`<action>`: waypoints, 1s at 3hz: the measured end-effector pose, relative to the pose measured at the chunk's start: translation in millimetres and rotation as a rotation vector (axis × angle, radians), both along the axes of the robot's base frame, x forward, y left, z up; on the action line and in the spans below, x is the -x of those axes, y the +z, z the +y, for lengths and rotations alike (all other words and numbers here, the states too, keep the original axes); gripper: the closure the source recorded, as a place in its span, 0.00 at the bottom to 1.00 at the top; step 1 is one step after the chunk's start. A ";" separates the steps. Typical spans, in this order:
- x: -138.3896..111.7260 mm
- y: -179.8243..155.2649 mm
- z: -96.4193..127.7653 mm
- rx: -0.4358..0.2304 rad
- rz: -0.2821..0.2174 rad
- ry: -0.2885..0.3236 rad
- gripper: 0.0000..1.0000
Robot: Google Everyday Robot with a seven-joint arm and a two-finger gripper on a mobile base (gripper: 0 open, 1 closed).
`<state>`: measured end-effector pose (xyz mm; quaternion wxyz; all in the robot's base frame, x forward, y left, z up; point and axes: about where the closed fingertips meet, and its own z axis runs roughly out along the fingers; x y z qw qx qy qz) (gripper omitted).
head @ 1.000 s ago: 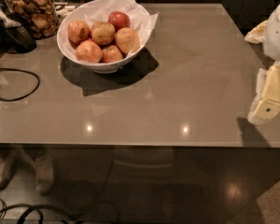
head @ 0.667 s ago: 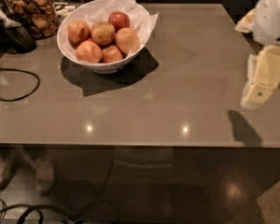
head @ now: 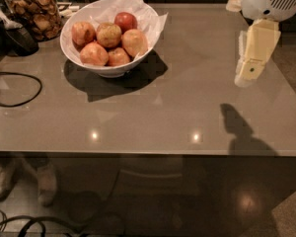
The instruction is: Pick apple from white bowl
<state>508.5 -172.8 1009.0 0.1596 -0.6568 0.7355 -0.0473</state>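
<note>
Apple point(head: 134, 42): large, roundish, pale yellow-orange with a pink-red blush. It sits in the white bowl on the side of the pile nearest the gripper. Well apart from the gripper, off to its left in the view and somewhat farther back.
Black cable point(head: 19, 90): a loop on the table, farthest from the gripper, beyond the bowl.
Glass jar point(head: 32, 14): brown contents, at the back corner, past the bowl from the gripper.
White bowl point(head: 111, 72): glossy, lined with crinkled white paper, six apples packed touching. Lies between the jar and the gripper, well apart from the gripper.
Neighbours: speckled greenish-brown apple point(head: 109, 34) touches the target on the side away from the gripper. The smaller deep-red apple point(head: 125, 20) is just behind it.
Table point(head: 187, 107): bare grey top between bowl and gripper.
Gripper point(head: 246, 75): above the right part of the table, tip down, touching nothing. Fingers apart. Nothing seen in it.
Handling (judgement): firm, smooth-skinned, fairly heavy for its size. Probably slippery, bruises under a hard squeeze, and rolls if nudged.
Hold (judgement): from above, across the widest part, since its top and gripper-facing side are exposed. Watch the paper lining and the touching neighbour.
</note>
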 end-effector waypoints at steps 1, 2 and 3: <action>-11.9 1.9 6.1 -0.077 -0.024 -0.022 0.00; -44.7 1.1 23.9 -0.133 -0.009 -0.006 0.00; -81.3 9.8 54.0 -0.154 -0.021 0.057 0.00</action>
